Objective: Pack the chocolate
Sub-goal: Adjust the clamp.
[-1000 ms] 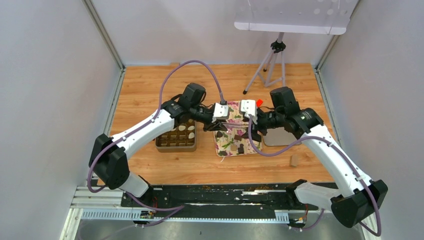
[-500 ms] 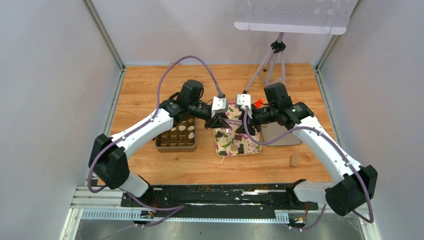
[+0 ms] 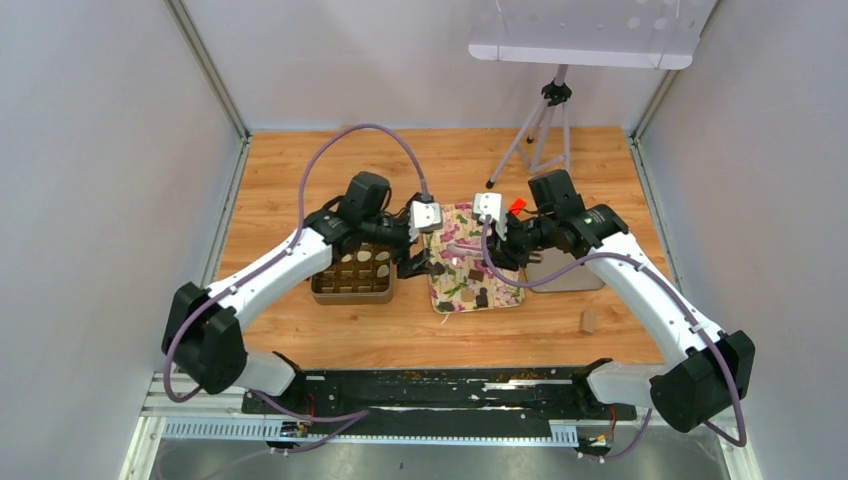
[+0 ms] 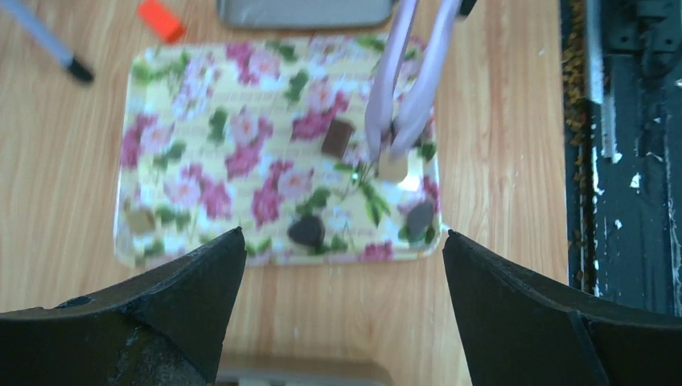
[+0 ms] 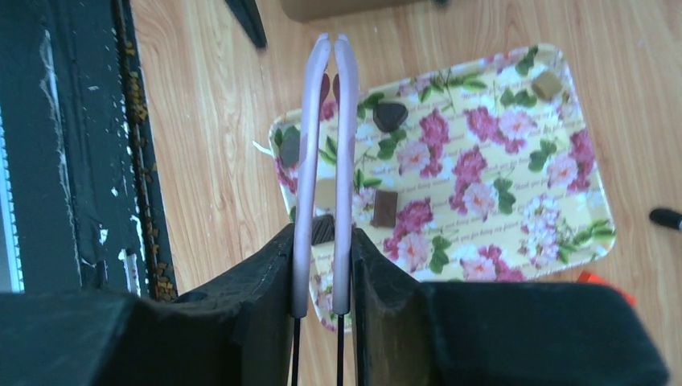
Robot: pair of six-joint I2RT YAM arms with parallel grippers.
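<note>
Wooden table (image 3: 300,330) boards fill a white-walled booth, with a black rail (image 3: 440,385) along the near edge where the 2 arms are bolted. Just beyond it on the right, a tan block lies alone.

Mid-table on the left sits a brown box (image 3: 350,296) with compartments, some holding cream pieces. The left gripper (image 4: 344,237) hangs just right of that box with its jaws spread wide and nothing between them.

Beside it is a flowered tray (image 4: 201,104), where more of the chocolate (image 4: 338,137) lies scattered: dark, tan and cream pieces, some of them close together. The right gripper (image 5: 322,237) is clamped on a pair of lilac tongs (image 5: 326,145), whose 2 arms are squeezed nearly together. Their tips hang in the air over the left part of the tray.

Right of the tray lies a flat grey piece (image 3: 562,277). Farther back are a red block (image 3: 517,206) and a tripod (image 3: 540,130).
</note>
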